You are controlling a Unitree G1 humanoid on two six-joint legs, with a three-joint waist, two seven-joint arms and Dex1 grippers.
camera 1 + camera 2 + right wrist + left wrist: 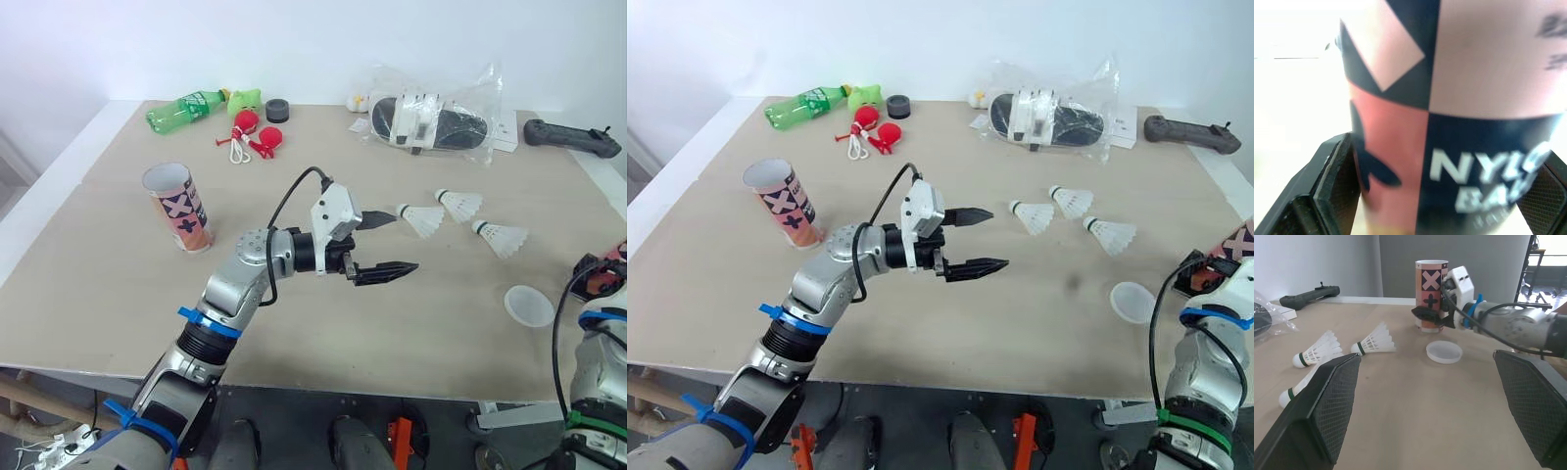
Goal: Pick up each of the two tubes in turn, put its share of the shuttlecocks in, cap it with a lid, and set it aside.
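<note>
Tube [1449, 88] upright, clamped within right pincer [1449, 156], lid [1444, 352] nearby.

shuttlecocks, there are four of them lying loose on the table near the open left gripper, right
Not quite: three shuttlecocks, not four, lie loose on the table near the open left gripper. The left eye view shows it.
</note>
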